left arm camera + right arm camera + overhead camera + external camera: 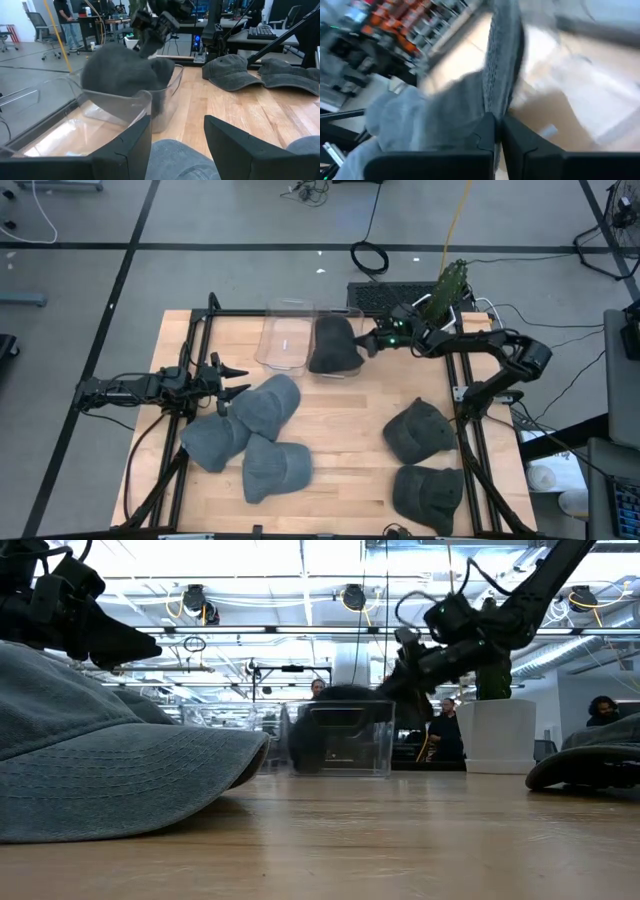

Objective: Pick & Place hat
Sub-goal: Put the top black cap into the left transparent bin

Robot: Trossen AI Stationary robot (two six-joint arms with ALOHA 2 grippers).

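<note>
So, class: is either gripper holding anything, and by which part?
The right gripper is shut on the edge of a grey hat at a clear plastic bin. The left gripper hangs open above another hat, holding nothing.

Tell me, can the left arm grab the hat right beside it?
Probably yes. The left gripper is open, hovering next to the nearest gray hat, with nothing between them.

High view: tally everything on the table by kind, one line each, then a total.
Grey hats: 6 — three clustered by the left gripper, two on the right side, one at a clear bin, pinched by the right gripper
Clear plastic bins: 2
Total: 8
</note>
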